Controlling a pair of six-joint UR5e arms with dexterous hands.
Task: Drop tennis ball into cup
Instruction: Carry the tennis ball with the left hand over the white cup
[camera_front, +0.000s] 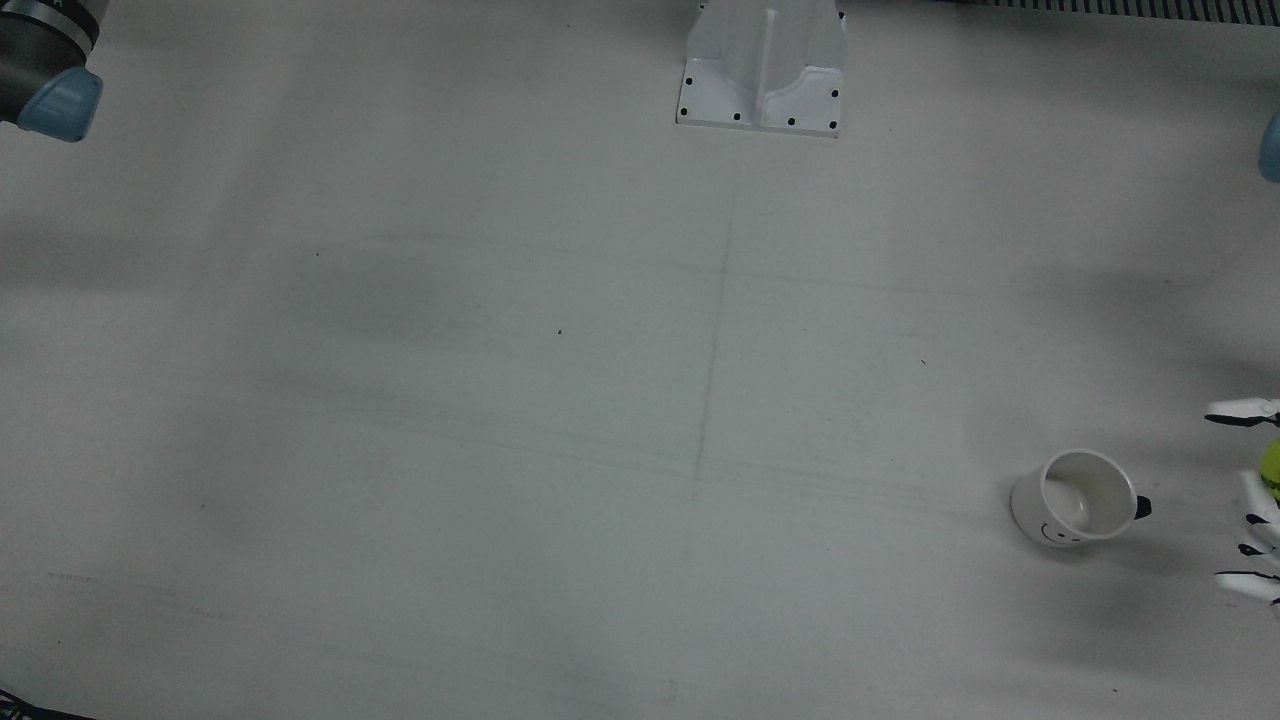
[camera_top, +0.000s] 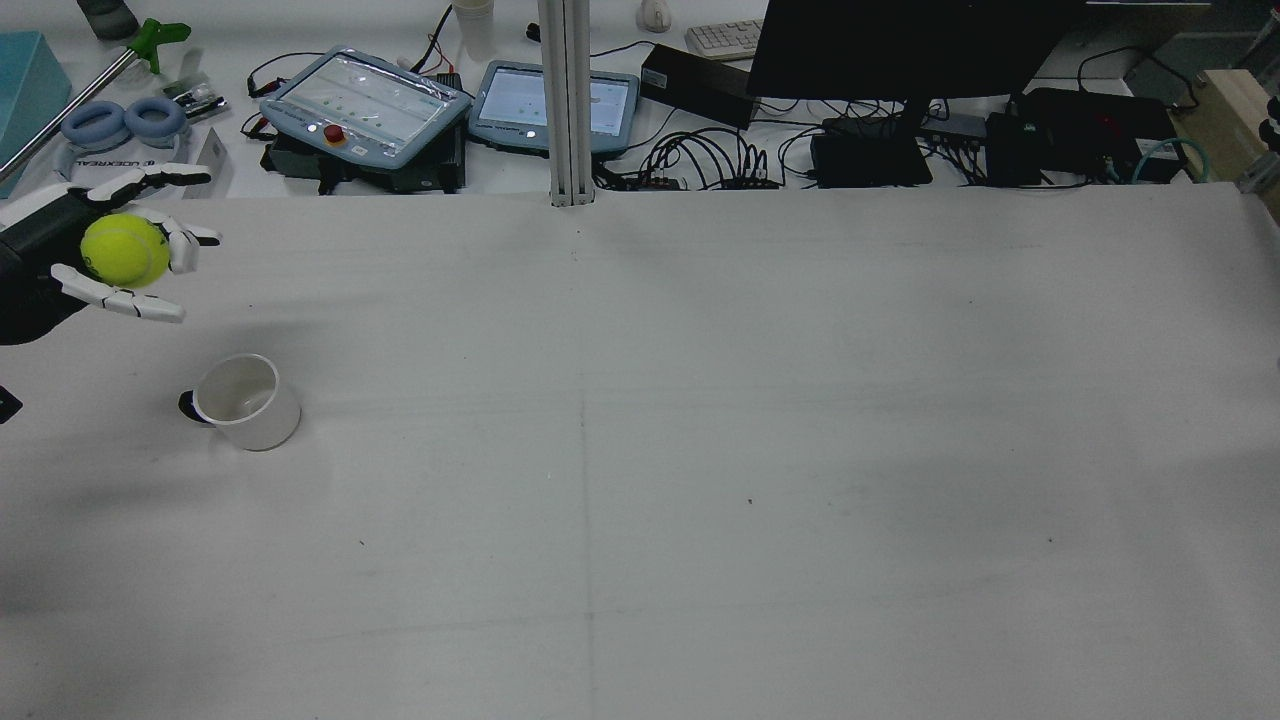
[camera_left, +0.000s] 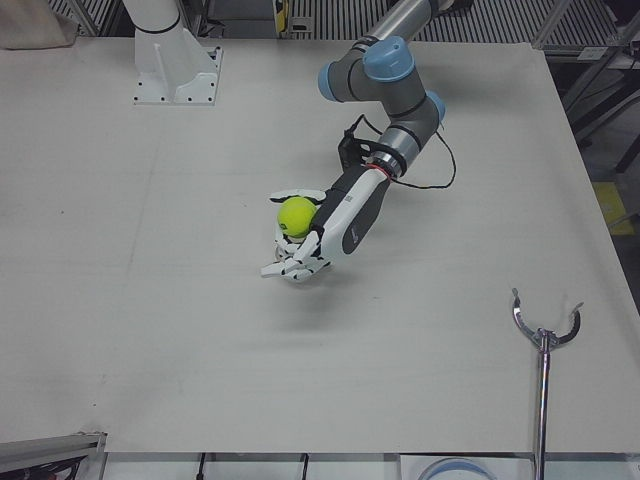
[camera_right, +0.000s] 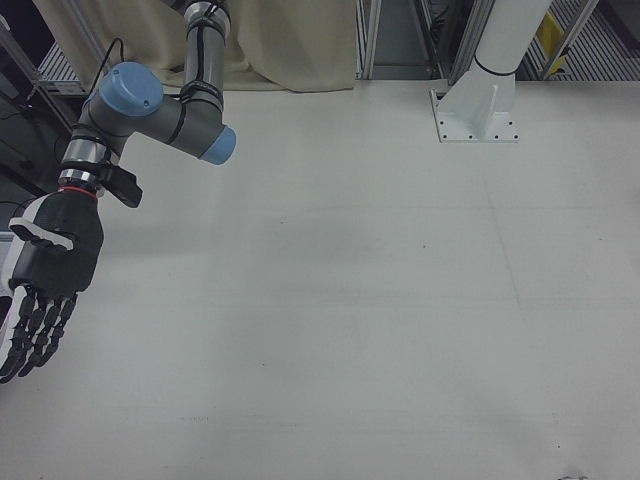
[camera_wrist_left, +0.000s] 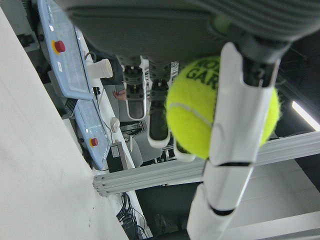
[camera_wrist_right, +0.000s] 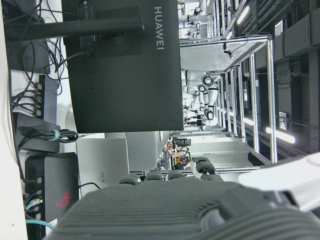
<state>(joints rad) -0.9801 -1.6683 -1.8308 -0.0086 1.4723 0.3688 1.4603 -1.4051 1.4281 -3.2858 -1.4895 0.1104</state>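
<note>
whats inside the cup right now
Nothing that shows: the cup stands upright and its white interior looks bare in the front and rear views. The tennis ball is in the left hand, off to the side of the cup, not in it.

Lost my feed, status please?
Left hand holding tennis ball, beside cup, not above. Right hand open, idle. Nothing blocking.
</note>
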